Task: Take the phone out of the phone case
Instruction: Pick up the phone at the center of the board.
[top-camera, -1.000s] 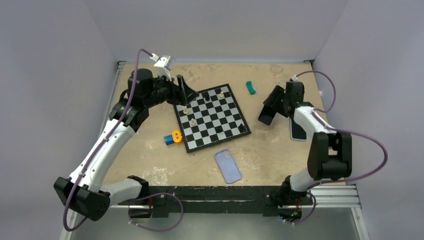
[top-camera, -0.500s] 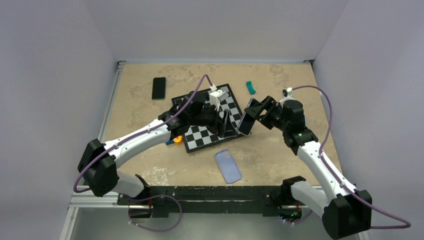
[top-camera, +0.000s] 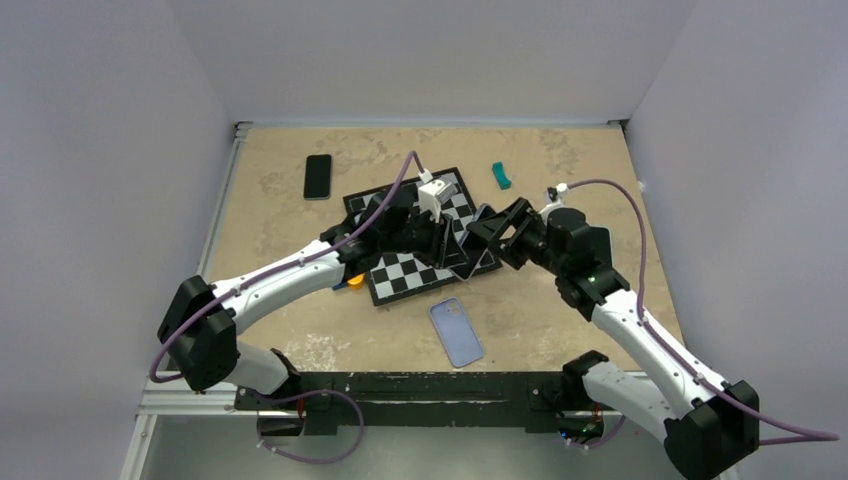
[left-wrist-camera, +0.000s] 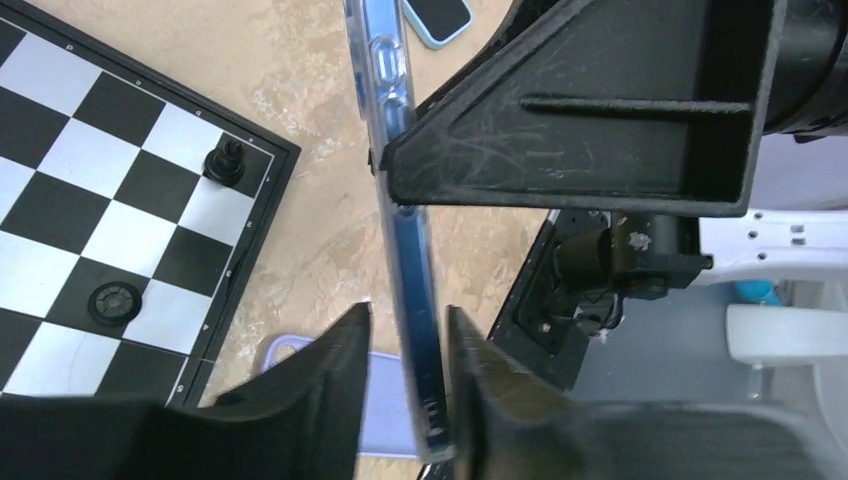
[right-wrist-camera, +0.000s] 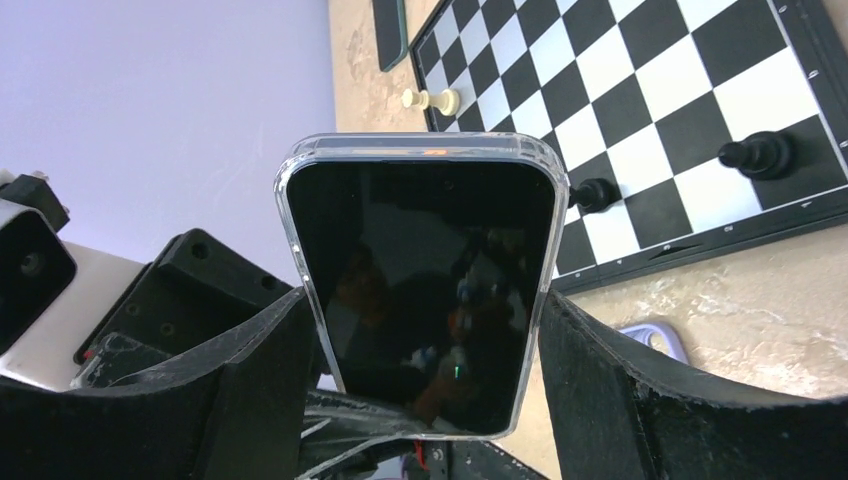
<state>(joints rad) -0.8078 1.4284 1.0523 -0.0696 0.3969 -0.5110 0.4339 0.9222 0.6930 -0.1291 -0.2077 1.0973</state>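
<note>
Overhead, the left arm hides most of an orange object. The left gripper straddles the clear phone case edge-on, jaws narrowly parted. The phone sits inside it above the chessboard, its sides clamped by the right gripper. From overhead it is barely discernible.

The top external camera looks steeply down from above and behind the arm bases, far enough back to take in the whole worktop. The left wrist camera rides close behind the left fingers, facing down past them at a corner of the chessboard, with the phone seen edge-on. The right wrist camera looks along the right fingers, very near, facing the phone's screen. All three views share the chessboard and the lilac case.
</note>
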